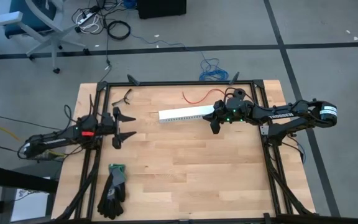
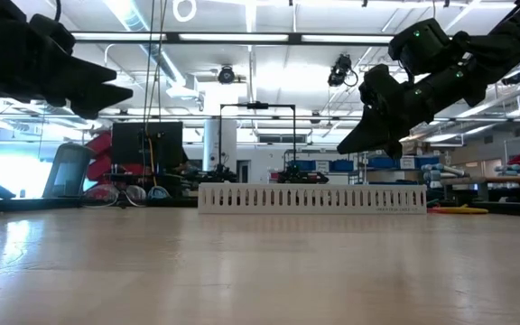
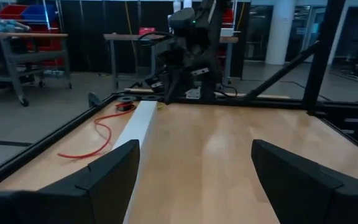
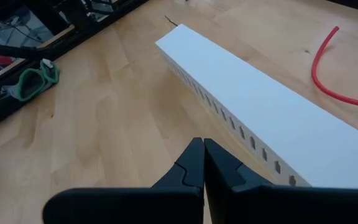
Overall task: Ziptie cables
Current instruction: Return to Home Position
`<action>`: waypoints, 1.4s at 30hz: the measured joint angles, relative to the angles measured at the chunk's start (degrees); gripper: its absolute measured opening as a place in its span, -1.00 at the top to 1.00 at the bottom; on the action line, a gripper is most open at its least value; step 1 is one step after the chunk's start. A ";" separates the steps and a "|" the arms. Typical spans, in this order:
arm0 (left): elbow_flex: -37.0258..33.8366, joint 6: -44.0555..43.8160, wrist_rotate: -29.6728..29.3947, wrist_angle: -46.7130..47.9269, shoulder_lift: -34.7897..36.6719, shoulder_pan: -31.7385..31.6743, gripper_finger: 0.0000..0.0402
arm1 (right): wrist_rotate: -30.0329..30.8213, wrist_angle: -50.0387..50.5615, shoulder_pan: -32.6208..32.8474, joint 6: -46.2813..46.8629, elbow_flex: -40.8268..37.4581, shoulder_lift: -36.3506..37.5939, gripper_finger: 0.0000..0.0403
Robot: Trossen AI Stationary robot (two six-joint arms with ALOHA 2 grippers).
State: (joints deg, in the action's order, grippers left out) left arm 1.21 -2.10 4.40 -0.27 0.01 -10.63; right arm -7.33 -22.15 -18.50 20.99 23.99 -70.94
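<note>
From above, the white cable duct [image 1: 182,114] lies on the table [image 1: 185,174] with its lid on, and no cables show in the duct; I judge them shut inside it, so I cannot check whether a ziptie went round them. The right gripper [image 1: 215,123] hangs at the duct's right end, the left gripper [image 1: 128,127] is well apart off its left end, a single red wire [image 1: 197,98] curls just behind the duct, and a pair of gloves [image 1: 112,190] lies far in front of it. Level with the table, the right gripper [image 2: 355,140] hovers clear above the duct [image 2: 312,198], not touching. The left wrist view shows the left gripper [image 3: 194,168] spread wide and empty, facing the duct [image 3: 138,130]. The right wrist view shows the right gripper [image 4: 202,163] clenched on nothing, beside the duct [image 4: 260,106]. The duct work looks finished; what seems left is only drawing both arms back to rest.
</note>
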 joint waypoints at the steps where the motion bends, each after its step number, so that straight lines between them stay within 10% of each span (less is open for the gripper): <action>1: 0.00 0.08 -1.78 0.00 0.00 1.32 -0.60 | 0.00 0.00 0.00 -0.02 0.00 0.00 1.00; 6: 0.00 1.29 -9.73 0.53 0.00 6.13 -0.60 | 0.00 0.00 0.00 -0.06 0.00 0.00 1.00; 23: -0.02 0.28 -10.59 -0.42 0.00 7.01 -0.60 | 1.01 -1.67 1.62 -5.31 -3.27 12.54 1.00; 34: -0.02 0.32 -10.53 -1.59 0.00 7.01 -0.60 | 17.35 -19.43 12.41 -0.04 -23.34 29.70 1.00; 42: -0.02 0.34 -10.30 -2.32 0.01 7.01 -0.60 | 30.21 -11.67 27.94 -5.73 -23.41 35.85 1.00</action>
State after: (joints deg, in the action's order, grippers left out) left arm 1.19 -1.76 -5.90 -2.59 0.02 -3.62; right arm 22.87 -33.83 9.44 15.26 0.58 -35.08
